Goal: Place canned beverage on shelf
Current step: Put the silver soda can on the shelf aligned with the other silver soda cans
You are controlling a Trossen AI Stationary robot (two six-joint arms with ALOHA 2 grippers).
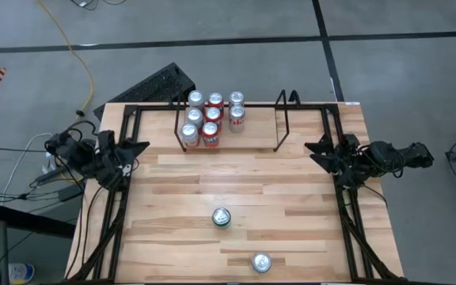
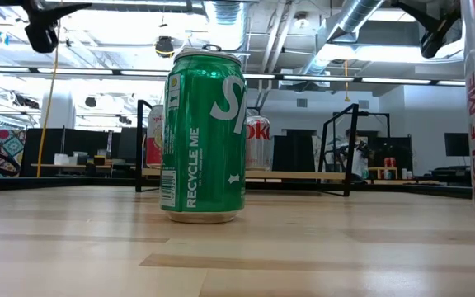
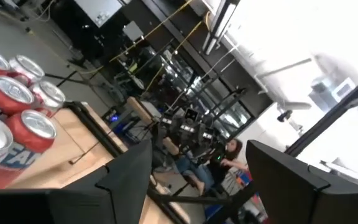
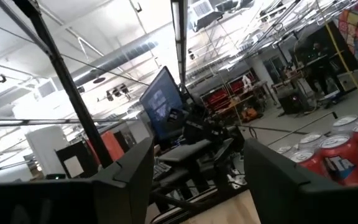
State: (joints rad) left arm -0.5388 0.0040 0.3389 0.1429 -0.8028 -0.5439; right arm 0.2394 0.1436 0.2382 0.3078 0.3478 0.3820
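In the high view, the shelf (image 1: pixel 279 119) sits at the upper centre of the worktop (image 1: pixel 180 198), with eight cans (image 1: pixel 210 117) grouped at its left end. A green can (image 1: pixel 222 217) stands at lower centre, a silver-topped can (image 1: pixel 260 262) near the bottom edge. The left hand (image 1: pixel 137 148) rests partly open at the left edge; the right hand (image 1: pixel 313 147), partly open and empty, at the right edge.

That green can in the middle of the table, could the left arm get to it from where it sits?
Probably yes. The green can stands alone on bare wood, apart from the silver can, and nothing lies between it and the left gripper at the table's left edge.
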